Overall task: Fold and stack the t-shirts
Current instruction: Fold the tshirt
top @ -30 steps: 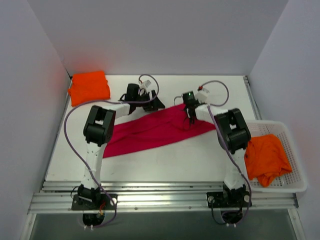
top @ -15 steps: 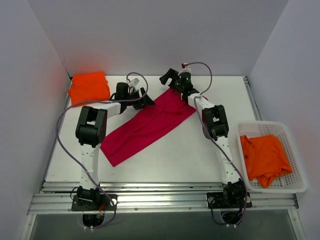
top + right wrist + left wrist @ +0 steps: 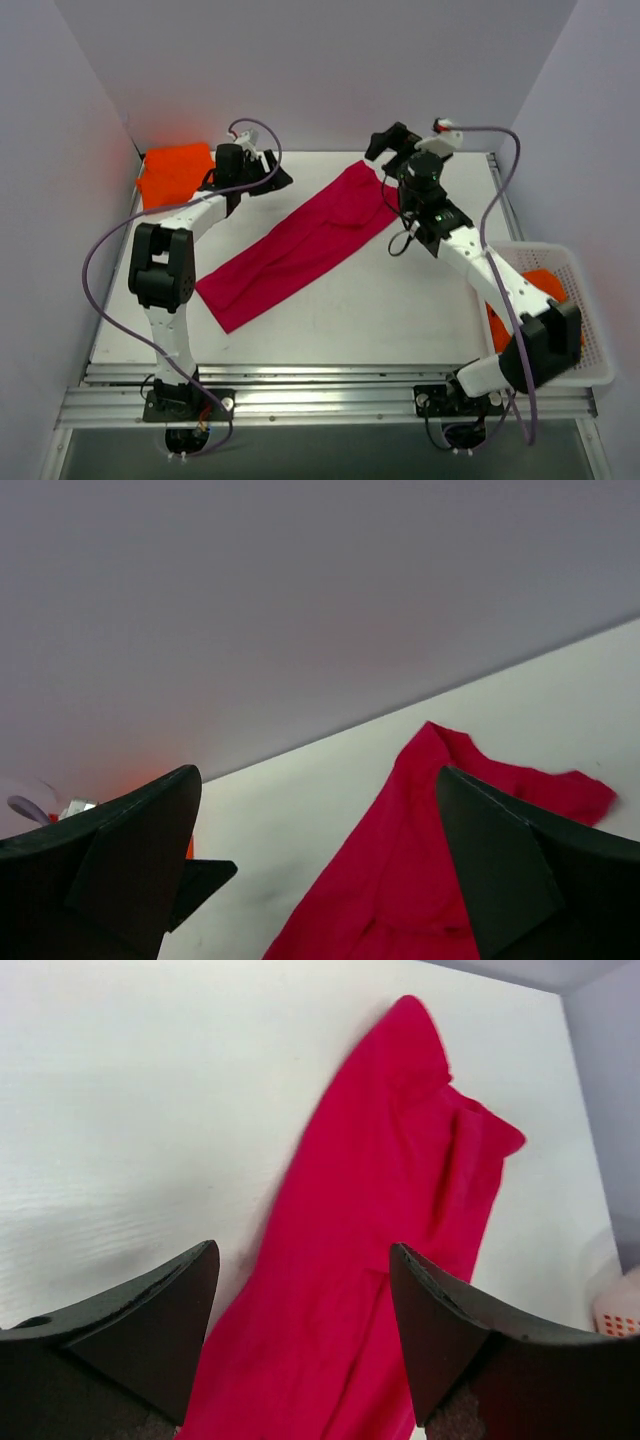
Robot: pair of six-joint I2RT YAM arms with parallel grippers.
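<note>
L pincer (image 3: 302, 1260), R pincer (image 3: 317, 780) wide; crimson tee (image 3: 380, 1190) flat.

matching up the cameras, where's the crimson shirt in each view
top external: crimson shirt lies as a diagonal strip mid-table, lower left to upper right.
left wrist: from top centre down to the bottom edge.
right wrist: lower middle to lower right.
shared landmark: the white table under it.

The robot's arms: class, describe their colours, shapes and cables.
The left arm and right arm are white tubular links joined by chunky black joint housings. A thin lilac cable loops beside each. The left gripper and right gripper carry broad, black, wedge-shaped fingers.
</note>
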